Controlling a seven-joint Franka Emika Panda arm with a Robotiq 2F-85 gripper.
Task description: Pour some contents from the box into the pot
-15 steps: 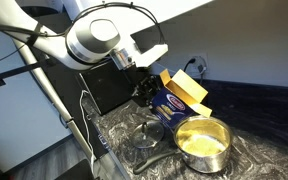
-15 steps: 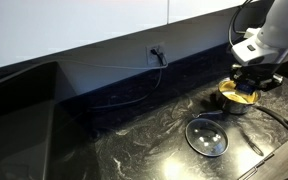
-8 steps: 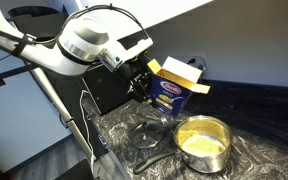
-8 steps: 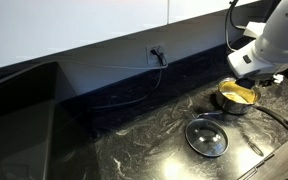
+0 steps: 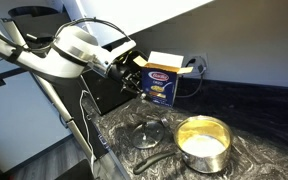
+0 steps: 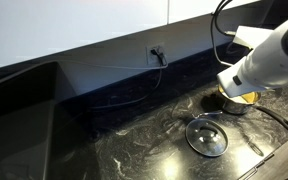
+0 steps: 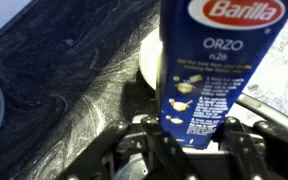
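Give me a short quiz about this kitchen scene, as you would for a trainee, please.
1. True or false: the yellow and blue cardboard box lies flat on the dark marbled counter.
2. What sits on the counter beside the round shiny steel pot? A) a flat round lid with a knob B) a wooden spoon C) a red cup
3. Fill in: in the wrist view, the box's label reads Barilla ____.
Key: 1 false, the gripper holds it in the air; 2 A; 3 ORZO.
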